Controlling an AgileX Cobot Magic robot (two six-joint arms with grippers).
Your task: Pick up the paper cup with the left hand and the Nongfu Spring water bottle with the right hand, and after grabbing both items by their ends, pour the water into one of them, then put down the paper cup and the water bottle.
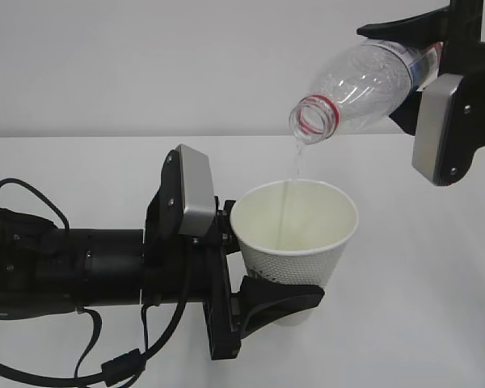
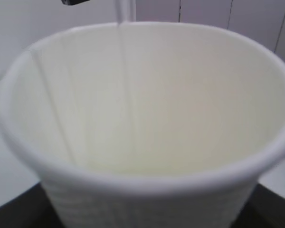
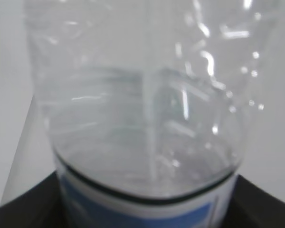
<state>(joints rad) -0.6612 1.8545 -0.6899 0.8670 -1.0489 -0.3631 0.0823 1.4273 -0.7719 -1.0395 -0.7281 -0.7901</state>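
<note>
Left gripper: my black two-finger left gripper [image 1: 263, 279], on the cabled black arm, is clamped around the lower wall of the small white dimpled paper cup [image 1: 295, 234]; I hold the cup upright, clear of the white table [image 1: 436, 307].
Cup interior: from the left wrist view I see the rolled rim [image 2: 147, 183] and pale inner wall; the bottom is hidden, so I cannot judge the fill level.
Stream: a thin thread of clear water [image 1: 291, 182] falls inside the rim, left of centre.
Bottle: the clear ribbed plastic bottle with red neck ring [image 1: 364, 81] tilts mouth-down just above the cup.
Right gripper: my black right gripper with the grey plate [image 1: 428, 77] grips the bottle's labelled end.
Doing it well: I judge the pour under way; I should keep the cup steady, the mouth above the opening, and tilt slowly.
</note>
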